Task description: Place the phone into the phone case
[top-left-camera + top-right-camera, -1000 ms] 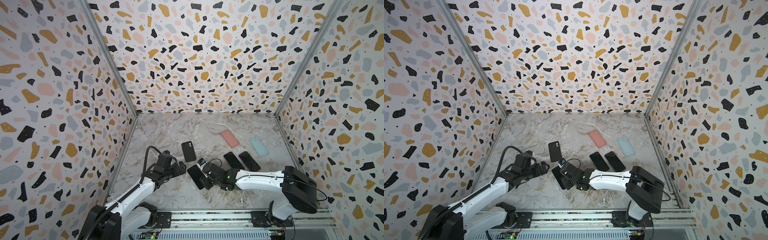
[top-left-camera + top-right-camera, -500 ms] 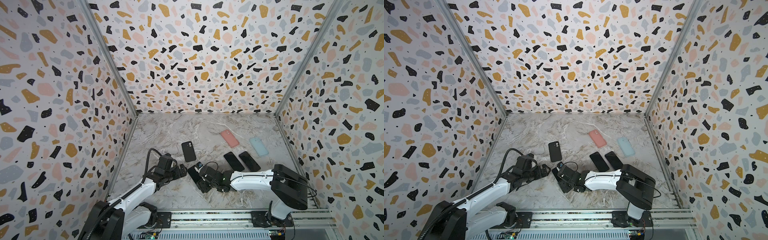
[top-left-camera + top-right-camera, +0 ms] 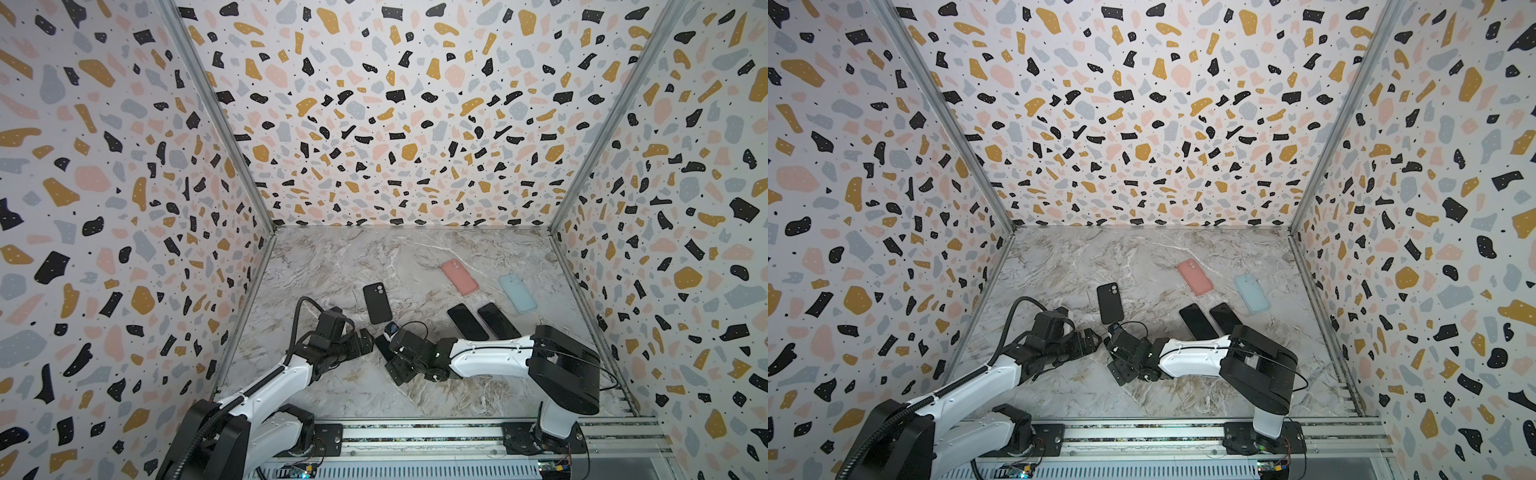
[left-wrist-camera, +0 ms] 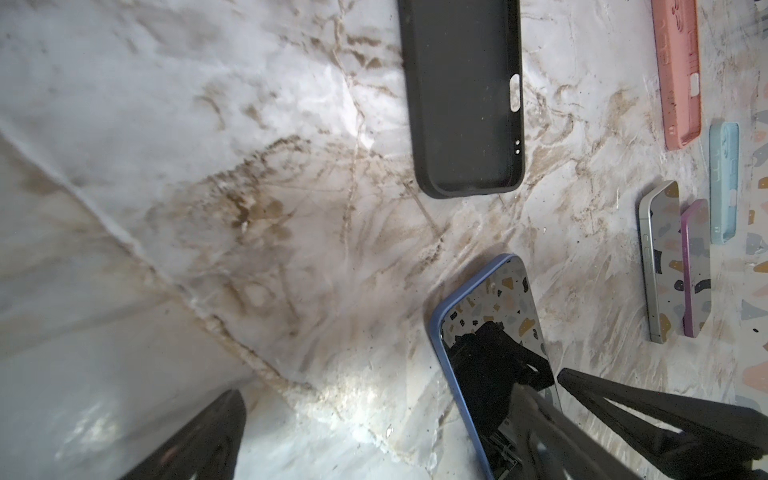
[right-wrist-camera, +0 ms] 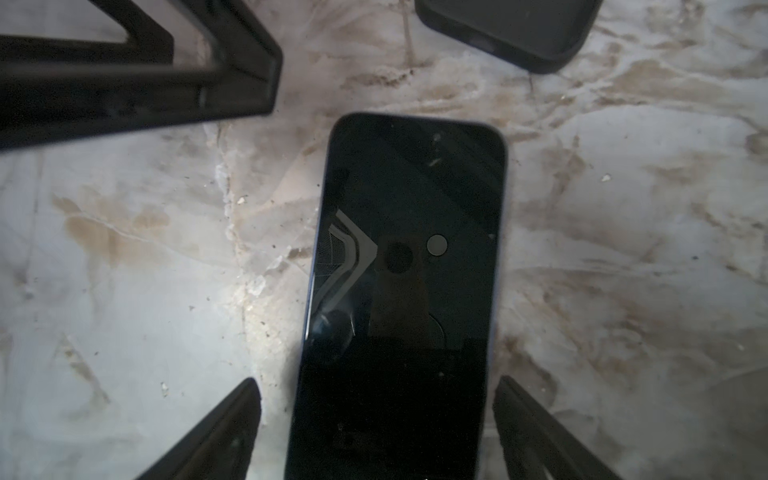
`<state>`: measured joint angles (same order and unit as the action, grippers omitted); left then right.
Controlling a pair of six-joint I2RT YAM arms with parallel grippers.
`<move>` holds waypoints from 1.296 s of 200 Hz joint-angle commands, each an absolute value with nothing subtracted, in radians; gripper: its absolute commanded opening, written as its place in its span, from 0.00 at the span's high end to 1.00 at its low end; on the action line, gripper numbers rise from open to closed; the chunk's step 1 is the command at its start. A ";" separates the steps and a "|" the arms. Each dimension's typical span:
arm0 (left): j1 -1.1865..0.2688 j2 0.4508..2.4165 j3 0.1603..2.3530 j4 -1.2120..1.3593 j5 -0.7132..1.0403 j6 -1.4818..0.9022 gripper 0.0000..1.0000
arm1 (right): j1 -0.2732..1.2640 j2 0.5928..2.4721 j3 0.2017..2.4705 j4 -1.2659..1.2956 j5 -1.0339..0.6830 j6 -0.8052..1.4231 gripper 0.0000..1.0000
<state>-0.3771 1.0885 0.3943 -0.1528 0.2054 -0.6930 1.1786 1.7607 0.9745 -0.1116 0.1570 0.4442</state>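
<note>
Marble-patterned tabletop [image 3: 332, 266], boxed in by terrazzo-print walls [image 3: 395, 124]: two white robot arms meet low over its near edge.

The right gripper [image 5: 376, 388] hangs directly above a blue-edged phone [image 5: 399, 291]. Its jaws are spread to either side of the handset and clamp nothing. A clear strip of marble shows between one finger and the phone. The other finger sits right at the phone's edge, and whether it touches cannot be told.

The phone lies flat with its dark screen up, near the front of the table. In both top views it is left of centre and mostly hidden beneath the right arm's wrist.

The left gripper [image 3: 366, 338] faces it from the opposite side, likewise wide open and empty. One of its fingers [image 5: 232, 70] is just beside the phone's far corner but apart from it.

A black case [image 3: 377, 302] rests on the marble just beyond that end of the phone, close but not touching it.

Farther to the right, two more phones lie side by side, one silver-edged [image 4: 658, 257] and one purple-edged [image 4: 696, 266], their screens mirroring the speckled walls.

Behind them, toward the back wall, are a pink case [image 3: 459, 277] and a pale blue case [image 3: 517, 293], each on its own patch of marble and well away from both arms.
</note>
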 commanded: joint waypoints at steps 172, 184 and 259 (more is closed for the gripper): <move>-0.383 1.086 0.330 0.170 0.397 -0.799 0.06 | 1.172 1.765 0.913 -0.069 0.128 0.508 0.41; -0.383 1.105 0.311 0.234 0.431 -0.820 0.09 | 1.166 1.741 0.885 -0.034 0.102 0.506 0.42; -0.382 1.266 0.257 0.450 0.488 -0.858 0.30 | 1.126 1.655 0.745 0.130 -0.034 0.469 0.47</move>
<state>-0.3771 1.2266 0.2806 0.3180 0.4419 -0.8455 1.1347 1.6741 0.7769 0.1215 0.0399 0.4706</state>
